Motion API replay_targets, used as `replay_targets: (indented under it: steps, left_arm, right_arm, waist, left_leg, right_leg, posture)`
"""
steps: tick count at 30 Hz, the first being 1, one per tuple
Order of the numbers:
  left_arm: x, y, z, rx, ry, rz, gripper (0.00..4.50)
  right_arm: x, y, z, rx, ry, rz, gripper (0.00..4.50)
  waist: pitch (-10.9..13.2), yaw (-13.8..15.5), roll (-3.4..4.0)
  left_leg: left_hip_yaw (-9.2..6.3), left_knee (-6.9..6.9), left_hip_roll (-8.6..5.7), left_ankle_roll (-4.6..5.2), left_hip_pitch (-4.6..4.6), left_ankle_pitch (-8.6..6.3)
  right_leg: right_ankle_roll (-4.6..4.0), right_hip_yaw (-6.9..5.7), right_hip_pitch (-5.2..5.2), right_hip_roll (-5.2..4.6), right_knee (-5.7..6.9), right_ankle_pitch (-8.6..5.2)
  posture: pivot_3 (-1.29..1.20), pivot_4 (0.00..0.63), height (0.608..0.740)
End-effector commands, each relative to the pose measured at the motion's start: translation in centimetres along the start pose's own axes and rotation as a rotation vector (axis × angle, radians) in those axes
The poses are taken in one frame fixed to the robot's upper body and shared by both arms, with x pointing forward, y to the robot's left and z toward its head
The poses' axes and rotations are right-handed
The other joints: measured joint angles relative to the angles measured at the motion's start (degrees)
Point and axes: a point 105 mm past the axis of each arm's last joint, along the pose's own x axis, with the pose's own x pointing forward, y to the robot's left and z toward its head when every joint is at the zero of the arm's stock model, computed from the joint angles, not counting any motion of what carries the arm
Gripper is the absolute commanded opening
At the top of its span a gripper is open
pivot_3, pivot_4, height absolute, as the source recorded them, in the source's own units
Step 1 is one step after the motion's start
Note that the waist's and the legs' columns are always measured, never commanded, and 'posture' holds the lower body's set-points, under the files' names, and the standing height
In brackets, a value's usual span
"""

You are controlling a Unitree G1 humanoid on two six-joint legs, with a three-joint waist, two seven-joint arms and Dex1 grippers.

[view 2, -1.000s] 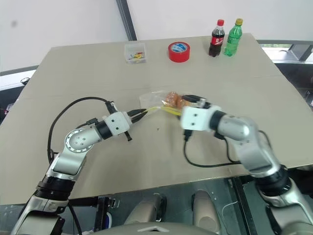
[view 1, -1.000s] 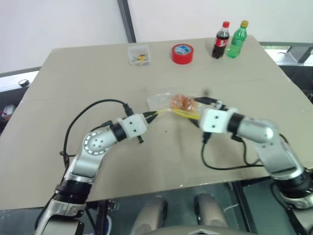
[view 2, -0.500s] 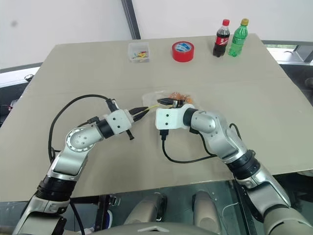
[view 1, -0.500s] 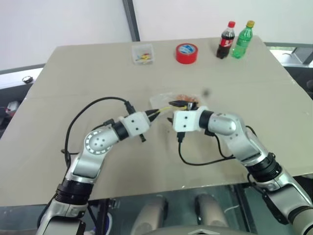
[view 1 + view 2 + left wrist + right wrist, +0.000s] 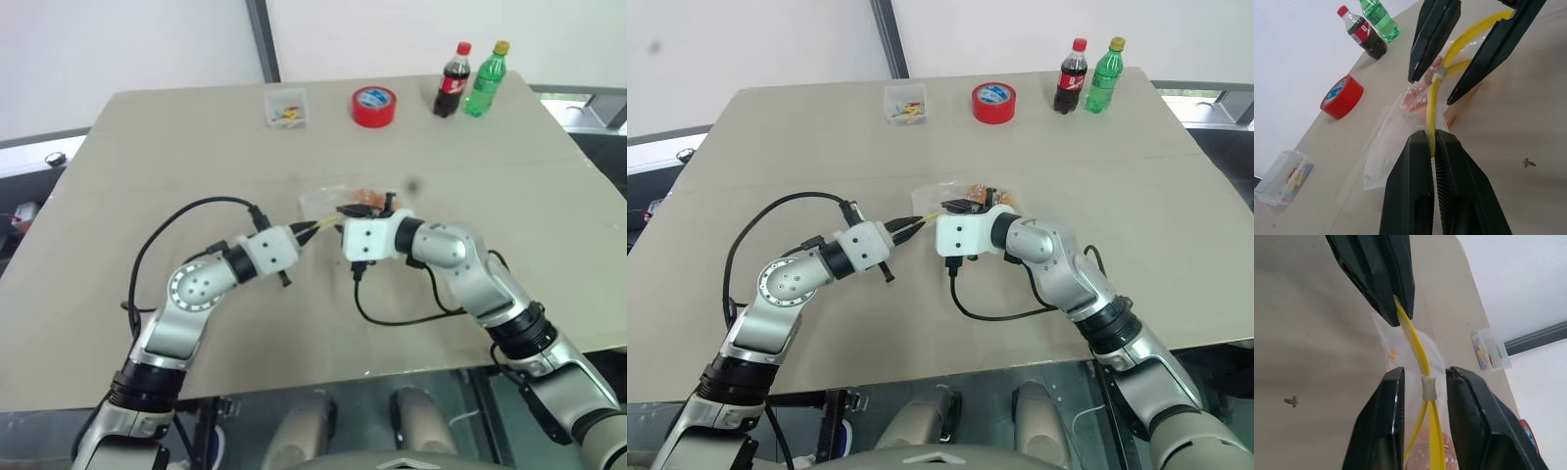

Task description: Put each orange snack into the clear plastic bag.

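1. Crinkly clear plastic bag (image 5: 960,196), mid-tabletop, already holds orange wrapped snacks (image 5: 369,198).
2. Left hand (image 5: 1431,142) pinches its yellow zip strip (image 5: 1415,345).
3. Right hand (image 5: 1425,382), part-spread, straddles the slider; sealing seemingly remains.

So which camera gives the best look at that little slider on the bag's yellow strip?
The right wrist view: the slider sits large between the right gripper's open fingers. The left wrist view shows it smaller, farther up the strip. In the eye views it is too small to tell.
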Motion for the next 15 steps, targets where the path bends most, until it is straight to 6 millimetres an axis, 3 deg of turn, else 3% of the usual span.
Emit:
replay_targets:
  steps: [1,5,15]
  left_arm:
    - [-0.32,0.77,1.02,0.044,-0.032,0.027,0.0]
    - [-0.36,0.81,0.94,0.041,-0.03,0.028,0.0]
    - [-0.39,1.0,0.8,0.038,-0.027,0.037,0.0]
  right_arm:
    - [-0.4,-1.46,0.92,-0.041,-0.03,-0.048,1.27]
    - [-0.5,-1.58,0.76,-0.044,-0.023,-0.05,0.05]
    - [-0.72,-1.74,0.45,-0.041,-0.01,-0.055,0.05]
  waist:
    - [0.0,0.0,0.0]
    - [0.0,0.0,0.0]
    - [0.0,0.0,0.0]
  left_leg:
    - [0.0,0.0,0.0,0.0,0.0,0.0]
    - [0.0,0.0,0.0,0.0,0.0,0.0]
    - [0.0,0.0,0.0,0.0,0.0,0.0]
  right_leg:
    - [0.0,0.0,0.0,0.0,0.0,0.0]
    - [0.0,0.0,0.0,0.0,0.0,0.0]
    - [0.0,0.0,0.0,0.0,0.0,0.0]
  posture:
    - [0.0,0.15,0.74]
    - [0.0,0.15,0.74]
    - [0.0,0.15,0.74]
